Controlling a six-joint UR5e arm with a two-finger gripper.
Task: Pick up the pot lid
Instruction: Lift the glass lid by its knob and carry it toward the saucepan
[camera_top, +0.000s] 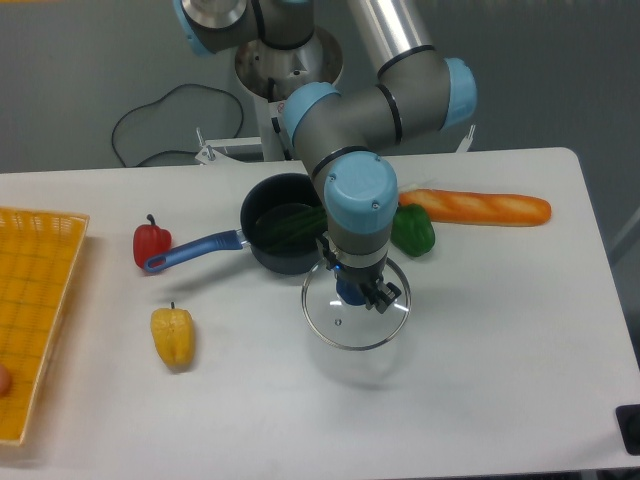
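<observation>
White table (500, 350) lay below the UR5e arm (380, 100), bearing a yellow basket (40, 300), a baguette (490, 207) and a blue-handled pot (275, 225). Just before the pot hung the glass pot lid (345, 330), with the gripper (358, 292) jaws closed on its knob.

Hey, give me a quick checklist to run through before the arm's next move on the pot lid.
1. Claw centred over the pot lid: ok.
2. Claw shut on the lid's knob: ok.
3. Lid off the table: ok.
4. Lid rim free of the pot: cannot tell, they overlap in this view.
5. Green pepper apart from the lid: ok.
6. Yellow pepper well away from the lid: ok.
</observation>
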